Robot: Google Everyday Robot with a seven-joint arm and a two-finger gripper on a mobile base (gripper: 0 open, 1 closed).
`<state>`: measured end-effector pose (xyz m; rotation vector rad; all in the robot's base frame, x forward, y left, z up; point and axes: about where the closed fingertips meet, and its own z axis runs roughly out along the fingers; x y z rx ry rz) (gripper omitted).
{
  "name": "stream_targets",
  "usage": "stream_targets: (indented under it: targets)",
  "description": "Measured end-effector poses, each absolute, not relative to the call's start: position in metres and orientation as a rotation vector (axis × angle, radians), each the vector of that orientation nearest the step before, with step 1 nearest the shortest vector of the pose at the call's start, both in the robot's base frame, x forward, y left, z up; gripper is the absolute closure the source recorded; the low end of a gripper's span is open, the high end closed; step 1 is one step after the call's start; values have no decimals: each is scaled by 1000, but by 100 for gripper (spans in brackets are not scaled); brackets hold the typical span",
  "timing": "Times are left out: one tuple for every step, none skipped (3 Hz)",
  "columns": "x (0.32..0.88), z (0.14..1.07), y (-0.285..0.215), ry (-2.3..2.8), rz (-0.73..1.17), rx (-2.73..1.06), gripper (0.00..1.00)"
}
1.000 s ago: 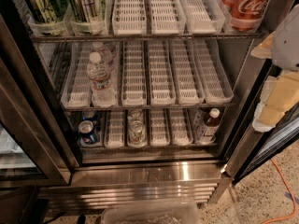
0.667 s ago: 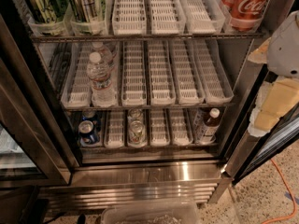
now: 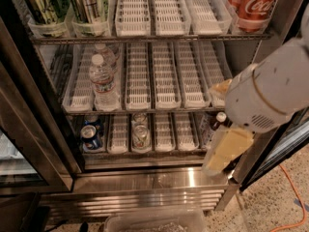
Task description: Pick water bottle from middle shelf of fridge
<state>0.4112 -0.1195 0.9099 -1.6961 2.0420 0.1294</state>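
The water bottle (image 3: pixel 102 83), clear with a white cap and a white-and-red label, stands upright at the front of the second lane from the left on the middle shelf (image 3: pixel 164 76). A second such bottle (image 3: pixel 108 53) stands right behind it. The fridge (image 3: pixel 145 182) is open, its steel base below the racks. My gripper (image 3: pixel 213 129) is at the right side of the opening, level with the middle and bottom racks, well to the right of the bottles. It is open and empty, with yellowish fingers (image 3: pixel 227 151) ahead of the white wrist (image 3: pixel 268 93).
Tall green cans (image 3: pixel 43 4) and red cola cans (image 3: pixel 251 4) stand on the top rack. Small cans (image 3: pixel 90 137) and a brown-liquid bottle (image 3: pixel 219 122) stand on the bottom rack. A door frame (image 3: pixel 29 105) is at the left. A clear bin (image 3: pixel 154 221) and an orange cable (image 3: pixel 294 192) lie on the floor.
My arm and gripper have moved left and into the fridge opening from the right edge. The bottles and cans have not moved.
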Motion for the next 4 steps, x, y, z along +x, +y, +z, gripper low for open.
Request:
stream_targets:
  targets:
    - [408, 899, -86, 1931, 235, -1674, 0]
    - [407, 902, -80, 1915, 248, -1671, 0]
    - [402, 895, -68, 1883, 280, -1660, 0]
    - [397, 874, -25, 1802, 387, -1613, 0]
